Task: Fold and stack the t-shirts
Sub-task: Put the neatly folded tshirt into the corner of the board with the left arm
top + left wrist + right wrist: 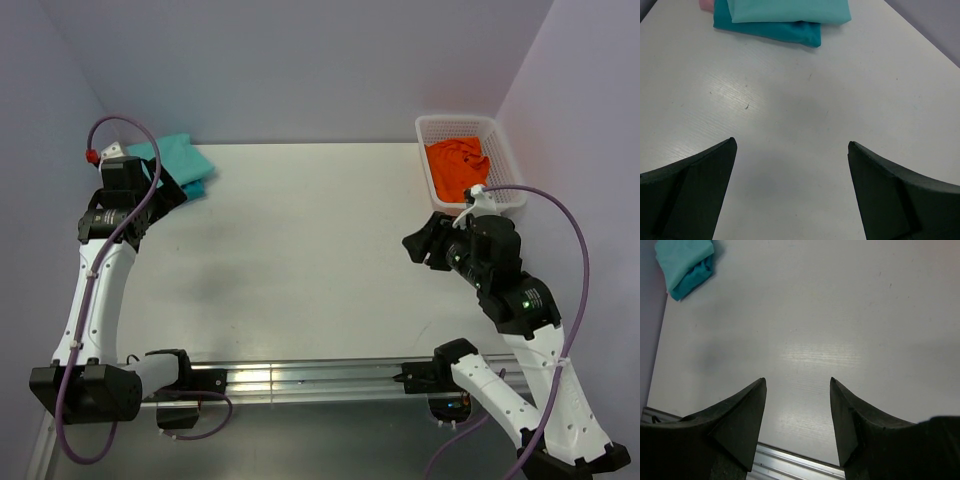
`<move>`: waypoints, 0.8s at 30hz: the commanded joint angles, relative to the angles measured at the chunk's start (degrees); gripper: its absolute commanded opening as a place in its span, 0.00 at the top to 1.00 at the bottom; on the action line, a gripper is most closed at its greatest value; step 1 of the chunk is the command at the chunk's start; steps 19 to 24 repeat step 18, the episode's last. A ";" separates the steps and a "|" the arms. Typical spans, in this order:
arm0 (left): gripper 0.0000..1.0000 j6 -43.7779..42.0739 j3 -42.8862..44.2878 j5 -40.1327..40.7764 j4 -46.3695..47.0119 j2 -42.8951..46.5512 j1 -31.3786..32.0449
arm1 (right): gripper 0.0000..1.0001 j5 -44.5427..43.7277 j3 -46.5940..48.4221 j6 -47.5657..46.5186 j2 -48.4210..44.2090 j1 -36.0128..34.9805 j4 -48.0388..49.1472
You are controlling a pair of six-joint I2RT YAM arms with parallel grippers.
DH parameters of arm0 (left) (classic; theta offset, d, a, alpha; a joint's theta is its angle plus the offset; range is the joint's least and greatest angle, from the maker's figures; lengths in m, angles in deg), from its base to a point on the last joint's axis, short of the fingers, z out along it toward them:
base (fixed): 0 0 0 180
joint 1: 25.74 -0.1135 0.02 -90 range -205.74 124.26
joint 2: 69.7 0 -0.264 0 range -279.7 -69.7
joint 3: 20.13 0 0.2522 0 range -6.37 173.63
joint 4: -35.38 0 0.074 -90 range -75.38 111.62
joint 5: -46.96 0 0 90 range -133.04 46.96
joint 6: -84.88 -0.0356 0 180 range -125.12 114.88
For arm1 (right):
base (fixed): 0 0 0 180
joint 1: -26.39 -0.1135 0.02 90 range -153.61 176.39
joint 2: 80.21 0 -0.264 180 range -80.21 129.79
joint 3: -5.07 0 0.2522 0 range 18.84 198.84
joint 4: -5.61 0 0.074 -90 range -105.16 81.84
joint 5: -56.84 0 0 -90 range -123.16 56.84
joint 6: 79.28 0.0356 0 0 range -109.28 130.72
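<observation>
Presently we list two arms over a white bench (300, 250) with a smooth, faintly scuffed matt top. The left arm reaches from the near left corner along the left edge, elbow bent. Its left gripper (790, 145) points at the far left corner, high over the surface, dark wedge-shaped fingers (700, 190) spread wide with only bare bench between them. The right arm rises from the near right corner and folds back at the elbow. Its right gripper (797, 380) faces leftward across the bench near the right edge, fingers parted and holding nothing. A purple cable (570, 215) loops over each arm.

The t-shirts sit in the far left corner as a folded stack of soft cloth:
- mint-green t-shirt (790, 10): on top, a flat rectangle with smooth folds.
- teal t-shirt (770, 30): directly beneath, its darker edge showing along the side facing the left gripper.
- pink t-shirt (706, 4): only a sliver visible at the stack's edge, so we cannot tell how it lies.

A white plastic lattice basket (505, 150) stands in the far right corner, holding a crumpled orange cloth (458, 165).
</observation>
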 commanded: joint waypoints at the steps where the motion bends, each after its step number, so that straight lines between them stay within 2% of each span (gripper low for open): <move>1: 0.00 1.17 1.97 0.93 1.04 1.83 0.18 | 0.39 -1.42 2.90 -1.51 0.20 -0.31 -0.80; 24: 0.01 -0.50 2.50 -0.56 1.57 1.84 0.44 | 0.39 -1.24 4.04 -1.69 1.34 -0.31 0.52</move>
